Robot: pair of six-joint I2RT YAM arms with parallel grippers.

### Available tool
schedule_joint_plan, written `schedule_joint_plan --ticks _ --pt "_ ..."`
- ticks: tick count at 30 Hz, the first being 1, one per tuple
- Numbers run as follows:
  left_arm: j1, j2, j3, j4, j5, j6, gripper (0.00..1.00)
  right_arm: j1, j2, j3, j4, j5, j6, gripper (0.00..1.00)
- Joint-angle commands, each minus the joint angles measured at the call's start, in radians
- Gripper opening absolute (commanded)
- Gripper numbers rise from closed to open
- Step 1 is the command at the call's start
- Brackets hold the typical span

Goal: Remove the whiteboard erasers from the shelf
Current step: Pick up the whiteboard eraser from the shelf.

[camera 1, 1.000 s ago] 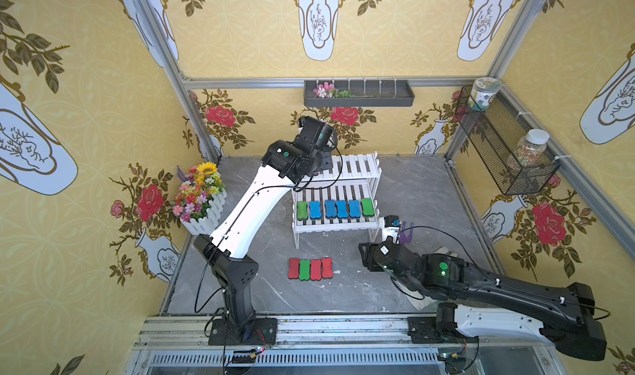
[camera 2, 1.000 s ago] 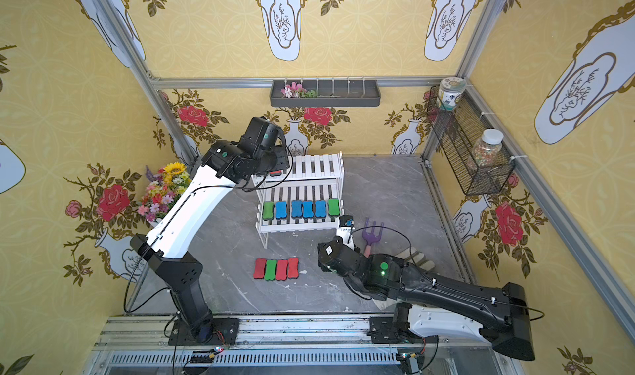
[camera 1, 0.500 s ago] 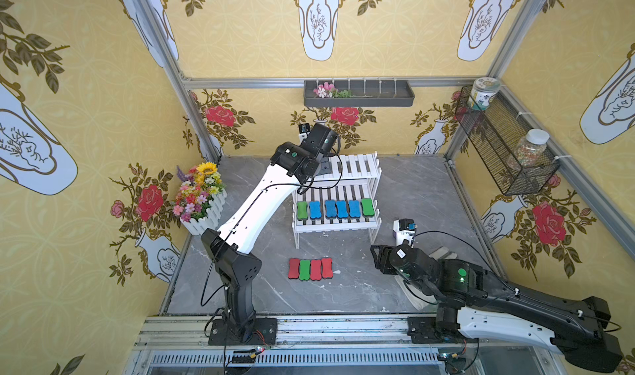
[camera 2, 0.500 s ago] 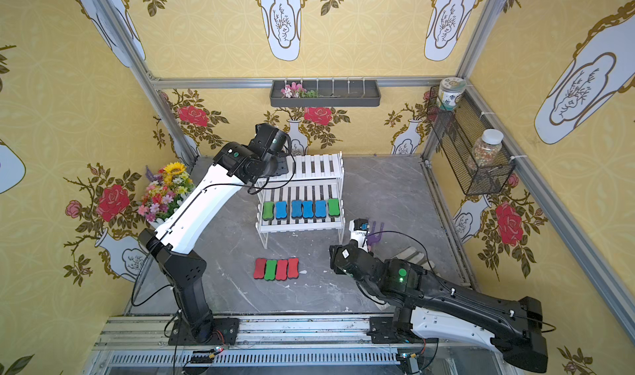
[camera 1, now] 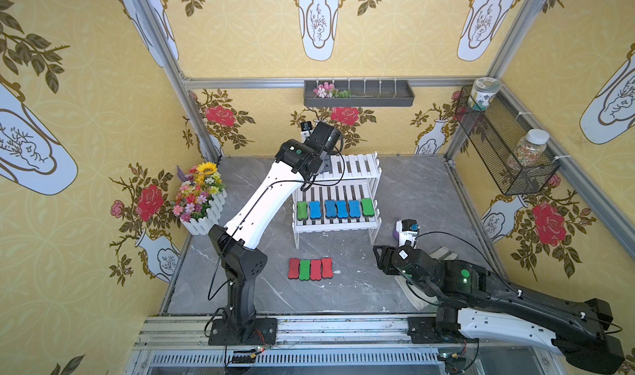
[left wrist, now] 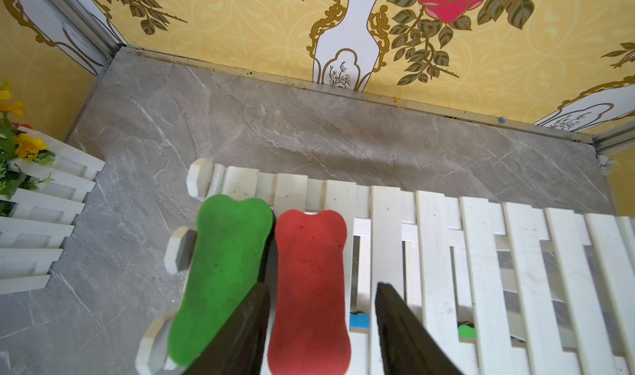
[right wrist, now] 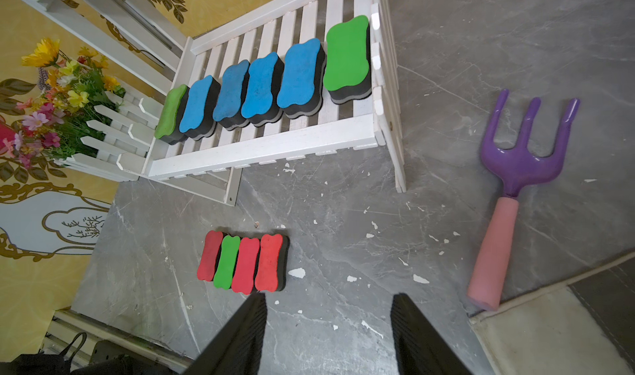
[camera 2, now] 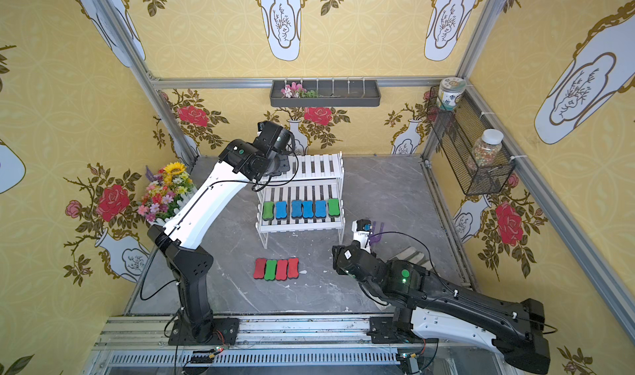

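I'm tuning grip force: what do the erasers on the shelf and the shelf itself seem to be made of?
The whiteboard erasers look like soft foam: matte, grainy coloured tops over dark layered bases, perhaps felt. The shelf looks like white-painted wood, though plastic is possible: flat dull slats with small dark specks, and white flakes lie nearby.

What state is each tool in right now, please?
Left tool: open, astride the red eraser on the shelf, not yet gripping.
Right tool: open, holding nothing.
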State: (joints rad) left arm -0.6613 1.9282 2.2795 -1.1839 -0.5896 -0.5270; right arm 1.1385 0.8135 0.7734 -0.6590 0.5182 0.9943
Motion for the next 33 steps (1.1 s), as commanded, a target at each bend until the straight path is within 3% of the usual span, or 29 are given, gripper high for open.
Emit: schedule_joint_plan --ticks 1,14,27,30,33 --pt "0.0 0.006 -0.01 -0.019 -0.02 0.004 0.55 -0.002 -0.002 -0.001 -0.003 0.019 0.003 0.63" --pt "0.0 0.036 -0.026 -0.022 -0.027 0.01 0.52 -0.009 -0.023 -0.005 -0.014 0.022 0.007 0.63" --pt "-0.003 0.04 0.033 -0.038 -0.004 0.015 0.38 -0.01 -0.031 -0.002 -0.028 0.031 0.012 0.63" --pt "-0.034 0.018 0.081 -0.062 -0.02 -0.009 0.37 -0.01 -0.035 0.003 -0.04 0.043 0.023 0.63" --pt "-0.105 -0.044 0.041 -0.07 -0.062 -0.051 0.38 -0.01 -0.044 0.004 -0.047 0.055 0.03 0.63"
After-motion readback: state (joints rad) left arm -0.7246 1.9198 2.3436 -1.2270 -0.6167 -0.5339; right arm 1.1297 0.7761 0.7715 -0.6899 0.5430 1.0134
